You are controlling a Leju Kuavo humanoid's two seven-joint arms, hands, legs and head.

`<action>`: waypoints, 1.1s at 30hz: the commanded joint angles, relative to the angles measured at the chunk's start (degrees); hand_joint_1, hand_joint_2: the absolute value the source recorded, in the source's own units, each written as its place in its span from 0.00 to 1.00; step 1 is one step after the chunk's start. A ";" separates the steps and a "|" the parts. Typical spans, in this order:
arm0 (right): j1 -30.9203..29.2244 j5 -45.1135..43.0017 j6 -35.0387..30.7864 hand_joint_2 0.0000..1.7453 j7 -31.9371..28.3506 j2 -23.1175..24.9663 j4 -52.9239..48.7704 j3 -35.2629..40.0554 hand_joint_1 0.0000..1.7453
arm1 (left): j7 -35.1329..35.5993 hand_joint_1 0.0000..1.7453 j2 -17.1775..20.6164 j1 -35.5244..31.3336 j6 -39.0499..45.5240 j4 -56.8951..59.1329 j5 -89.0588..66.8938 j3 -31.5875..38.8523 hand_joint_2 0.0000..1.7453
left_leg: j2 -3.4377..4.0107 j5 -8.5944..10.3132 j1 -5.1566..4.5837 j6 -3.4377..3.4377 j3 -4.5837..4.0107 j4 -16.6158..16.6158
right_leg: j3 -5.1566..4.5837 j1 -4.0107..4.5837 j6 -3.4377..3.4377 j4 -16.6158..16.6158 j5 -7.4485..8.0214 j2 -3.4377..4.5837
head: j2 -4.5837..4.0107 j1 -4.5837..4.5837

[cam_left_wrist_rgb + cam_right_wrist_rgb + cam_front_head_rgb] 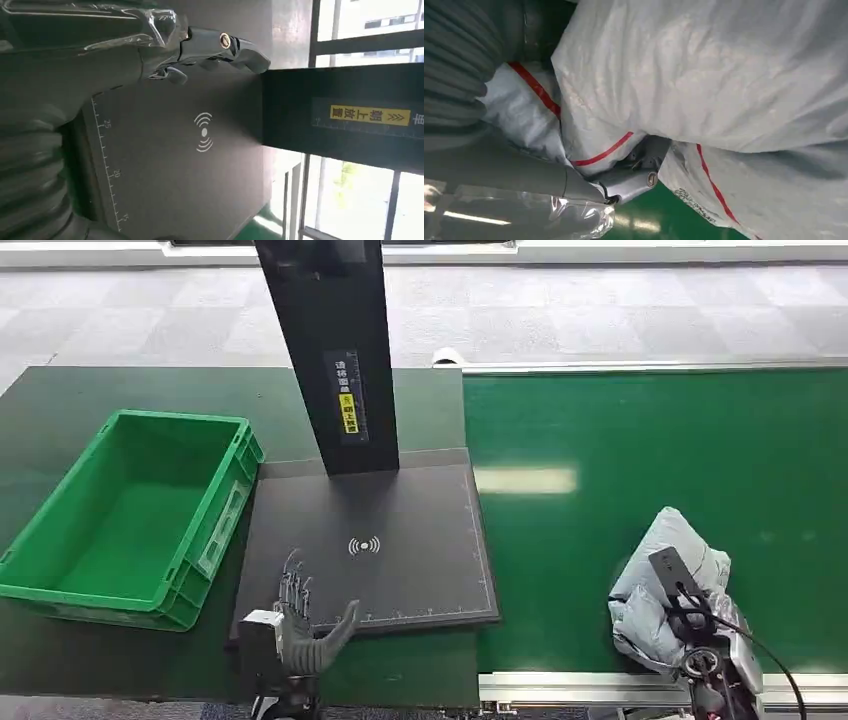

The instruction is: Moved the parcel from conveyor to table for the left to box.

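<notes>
One grey parcel (665, 585) sits on the conveyor (640, 450) under the right hand (690, 615), fingers pressed into it; squeeze firmly before lifting toward the table (420, 680), where the left hand (300, 615) waits spread, holding nothing.

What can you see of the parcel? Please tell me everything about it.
The parcel is a soft, crumpled bag of light grey plastic film, with thin red lines and some small dark print seen in the right wrist view. It lies on the green conveyor, near its front edge, at the robot's right. The right hand is on it, with a finger pressed into its folds. It looks bulky and loosely filled; what it contains is hidden.
</notes>
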 commanded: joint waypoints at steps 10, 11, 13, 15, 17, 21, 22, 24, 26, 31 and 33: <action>15.55 -2.38 -3.94 1.00 -4.23 7.38 -48.08 7.96 1.00 | -3.28 0.00 -1.38 2.97 5.40 -2.32 2.08 5.93 1.00 | -0.12 0.12 0.00 -0.01 -0.80 -0.01 | -0.79 0.01 -0.06 0.08 0.00 -0.14 | 0.00 -0.04; 15.55 -2.38 -3.94 1.00 -4.23 7.38 -48.08 7.96 1.00 | -3.28 0.00 -1.38 2.97 5.40 -2.32 2.08 5.93 1.00 | -0.09 0.15 -0.02 0.01 -0.86 -0.03 | -0.86 0.00 -0.07 0.05 0.03 -0.16 | 0.00 -0.02; 15.55 -2.38 -3.94 1.00 -4.23 7.38 -48.08 7.96 1.00 | -3.28 0.00 -1.38 2.97 5.40 -2.32 2.08 5.93 1.00 | -0.11 0.14 -0.01 -0.02 -0.96 -0.01 | -0.93 -0.01 -0.05 0.08 0.02 -0.11 | 0.00 -0.02; 15.55 -2.38 -3.94 1.00 -4.23 7.38 -48.08 7.96 1.00 | -3.28 0.00 -1.38 2.97 5.40 -2.32 2.08 5.93 1.00 | -0.12 0.15 -0.05 -0.02 -0.98 -0.01 | -0.94 -0.04 -0.05 0.08 0.03 -0.13 | 0.00 -0.02; 15.55 -2.38 -3.94 1.00 -4.23 7.38 -48.08 7.96 1.00 | -3.28 0.00 -1.38 2.97 5.40 -2.32 2.08 5.93 1.00 | -0.10 0.16 -0.10 -0.02 -0.99 -0.03 | -0.98 -0.08 -0.07 0.08 0.04 -0.14 | 0.00 -0.02; 18.28 -7.60 -3.52 1.00 -11.72 7.51 -55.95 15.84 1.00 | -8.05 0.00 -9.16 4.90 9.23 -3.27 -7.77 18.68 1.00 | -0.02 0.12 -0.09 -0.03 -0.99 0.00 | -1.02 -0.08 -0.08 0.11 0.03 -0.06 | 0.00 -0.02; 18.57 -8.95 -1.89 1.00 -12.61 7.67 -56.49 19.09 1.00 | -8.05 0.00 -9.57 5.17 9.23 -4.26 -8.53 20.15 1.00 | 0.02 0.12 -0.08 -0.03 -0.99 -0.02 | -1.03 -0.06 -0.11 0.09 0.04 -0.07 | 0.00 -0.02; 17.57 -9.68 -0.91 1.00 -12.89 8.72 -53.91 24.91 1.00 | -8.05 0.00 -9.57 5.19 9.23 -5.59 -10.60 21.73 1.00 | 0.07 0.08 -0.06 -0.04 -1.00 0.01 | -1.04 -0.05 -0.07 0.11 0.04 0.05 | 0.00 -0.02; 12.16 -10.13 -1.67 1.00 -12.45 11.04 -45.51 31.25 1.00 | -8.05 0.00 -9.57 4.66 9.23 -7.77 -14.13 23.83 1.00 | 0.40 0.08 -0.01 -0.06 -0.94 -0.04 | -1.09 0.01 -0.10 0.08 0.10 0.32 | 0.00 -0.06; 2.35 -12.25 2.20 1.00 -10.75 15.77 -28.62 38.32 1.00 | -8.05 0.00 -9.57 1.40 9.23 -5.10 -15.93 24.78 1.00 | 0.57 0.19 0.10 -0.05 -0.97 -0.12 | -1.13 0.11 -0.13 0.03 0.24 0.44 | 0.00 -0.02; -2.36 -11.81 0.37 1.00 -10.96 18.44 -18.06 39.50 1.00 | -8.05 0.00 -9.57 -0.64 9.23 -2.38 -15.36 23.93 1.00 | 0.38 0.22 0.10 -0.11 -0.88 -0.10 | -1.01 0.11 -0.14 0.06 0.19 0.27 | 0.00 -0.02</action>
